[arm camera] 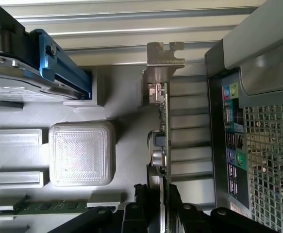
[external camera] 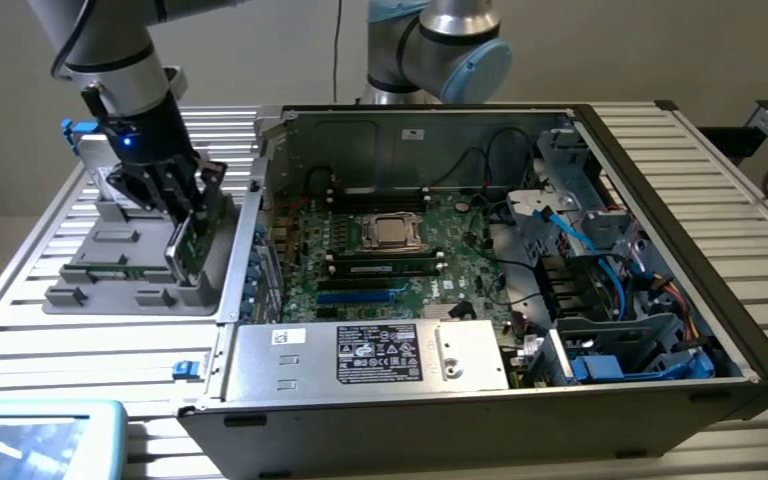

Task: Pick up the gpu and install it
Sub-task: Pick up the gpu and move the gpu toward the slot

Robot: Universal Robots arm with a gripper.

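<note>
The gpu (external camera: 192, 245) stands on edge over the grey parts tray (external camera: 104, 275), at the tray's side nearest the open computer case (external camera: 491, 250). My gripper (external camera: 184, 212) comes down on it from above and is shut on its upper edge. In the wrist view the gpu (arm camera: 161, 116) runs edge-on away from my gripper (arm camera: 158, 196), with a finger on each face. Its silver end bracket (arm camera: 164, 57) is at the far end. Whether the card still rests in the tray I cannot tell.
On the tray lie a hard drive in blue rails (arm camera: 20, 73), a memory stick (arm camera: 15, 209) and a square raised block (arm camera: 82, 153). Inside the case are the motherboard with blue slots (external camera: 357, 295) and a power supply (external camera: 371, 355). The case's rear wall (arm camera: 238, 131) is close beside the card.
</note>
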